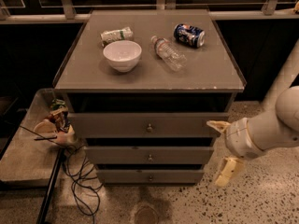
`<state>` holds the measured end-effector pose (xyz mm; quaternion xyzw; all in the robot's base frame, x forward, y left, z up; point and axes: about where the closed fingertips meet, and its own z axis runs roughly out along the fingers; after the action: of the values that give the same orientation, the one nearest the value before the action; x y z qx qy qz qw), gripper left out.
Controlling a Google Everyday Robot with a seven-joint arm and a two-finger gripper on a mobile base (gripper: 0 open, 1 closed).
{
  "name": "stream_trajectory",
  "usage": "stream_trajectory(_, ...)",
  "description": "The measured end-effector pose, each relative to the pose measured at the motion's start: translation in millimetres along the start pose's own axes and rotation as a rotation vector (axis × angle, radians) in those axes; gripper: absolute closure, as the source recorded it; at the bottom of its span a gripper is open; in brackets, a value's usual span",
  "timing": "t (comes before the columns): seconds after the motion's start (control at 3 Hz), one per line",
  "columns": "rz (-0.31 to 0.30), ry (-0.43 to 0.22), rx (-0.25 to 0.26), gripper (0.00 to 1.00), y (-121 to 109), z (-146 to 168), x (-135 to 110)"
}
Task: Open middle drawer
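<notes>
Grey cabinet top (205,76) carried a white bowl (122,55), a clear plastic bottle (168,53) lying on its side, a blue can (189,35) on its side and a crumpled green-white packet (116,35) behind the bowl. Left of the cabinet stood a low slab (23,157) with colourful clutter (58,122); a black cable (81,181) looped on the speckled floor. Nothing lay across the drawer fronts. The middle drawer (117,155) sat between the larger top front (107,124) and the smaller bottom front (121,175), with its round knob (150,157) at centre. The gripper (222,148) hung off the cabinet's right side, level with the middle drawer but apart from it, well right of the knob, fingers (229,171) spread wide with nothing held.
</notes>
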<state>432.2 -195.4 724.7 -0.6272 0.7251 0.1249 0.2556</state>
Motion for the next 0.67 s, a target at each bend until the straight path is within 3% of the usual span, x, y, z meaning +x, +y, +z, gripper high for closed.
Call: stream_trajectory(0.67, -0.042, -0.115, 0.005, 0.0, 10.8, 66.4, 29.9)
